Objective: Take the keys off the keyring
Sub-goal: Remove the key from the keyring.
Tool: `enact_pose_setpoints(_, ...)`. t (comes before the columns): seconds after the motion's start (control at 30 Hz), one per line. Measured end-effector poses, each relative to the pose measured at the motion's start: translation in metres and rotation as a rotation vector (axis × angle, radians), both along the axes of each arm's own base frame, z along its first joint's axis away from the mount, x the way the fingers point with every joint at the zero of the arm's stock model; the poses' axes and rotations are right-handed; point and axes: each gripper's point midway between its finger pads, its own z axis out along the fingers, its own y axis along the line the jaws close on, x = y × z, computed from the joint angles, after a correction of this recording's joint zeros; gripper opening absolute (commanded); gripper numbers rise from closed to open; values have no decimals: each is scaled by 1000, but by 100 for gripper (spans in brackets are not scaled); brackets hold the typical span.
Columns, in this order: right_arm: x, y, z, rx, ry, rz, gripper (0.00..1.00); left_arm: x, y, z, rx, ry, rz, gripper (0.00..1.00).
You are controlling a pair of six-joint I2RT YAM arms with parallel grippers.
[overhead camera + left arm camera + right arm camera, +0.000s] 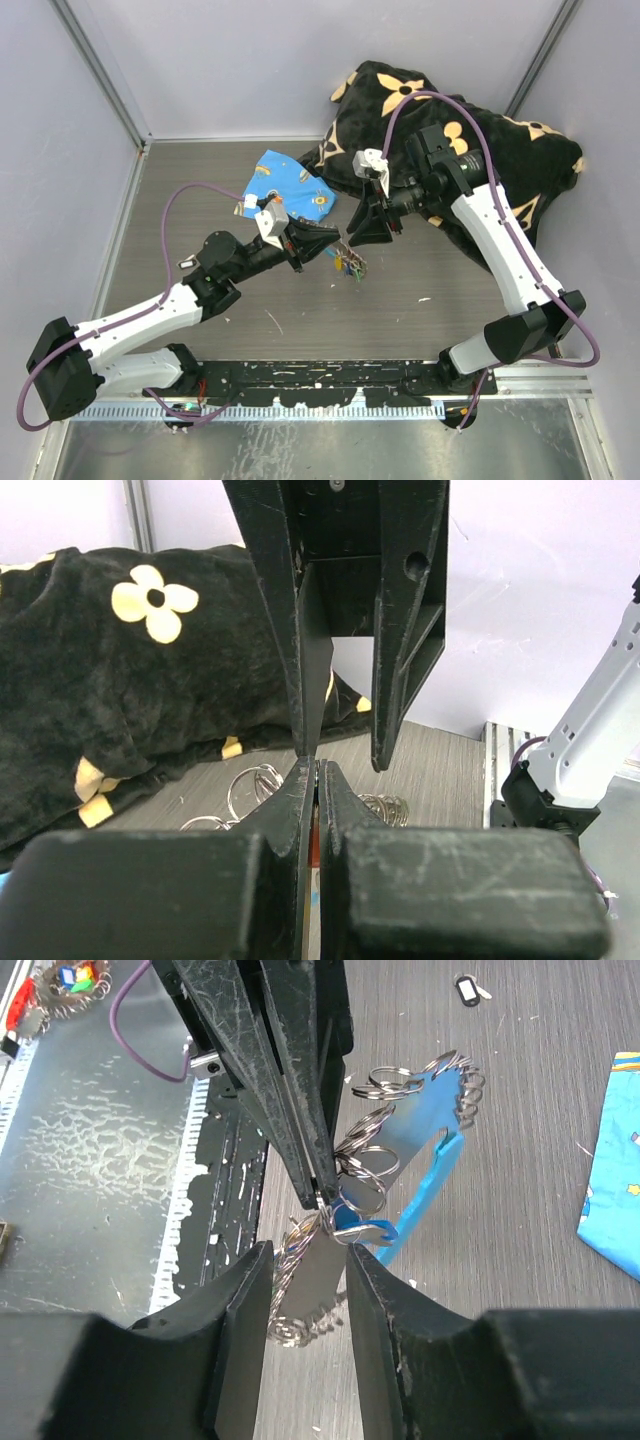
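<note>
The keyring is a bunch of thin metal loops with a light-blue curved piece. It hangs well above the table, and in the top view small coloured keys show on it. A blue key head sits at the pinch point. My left gripper is shut on the keyring, and something red shows between its fingers. My right gripper is open, with one finger on each side of the hanging loops just below the left fingertips. It also shows in the top view.
A black cloth with yellow flowers lies at the back right, with a blue printed cloth beside it. A small dark tag lies on the table. A black strip runs along the near edge, and grey walls close in both sides.
</note>
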Motion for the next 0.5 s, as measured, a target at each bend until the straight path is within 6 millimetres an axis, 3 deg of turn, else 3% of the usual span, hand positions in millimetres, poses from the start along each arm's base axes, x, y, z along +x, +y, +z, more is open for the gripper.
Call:
enact_pose_setpoints(0.2, 5, 5, -2, 29, 35, -11, 39, 0, 0, 1, -5, -1, -1, 0)
enact_pose_setpoints(0.5, 6, 10, -2, 60, 64, -9, 30, 0, 0, 3, -12, -3, -2, 0)
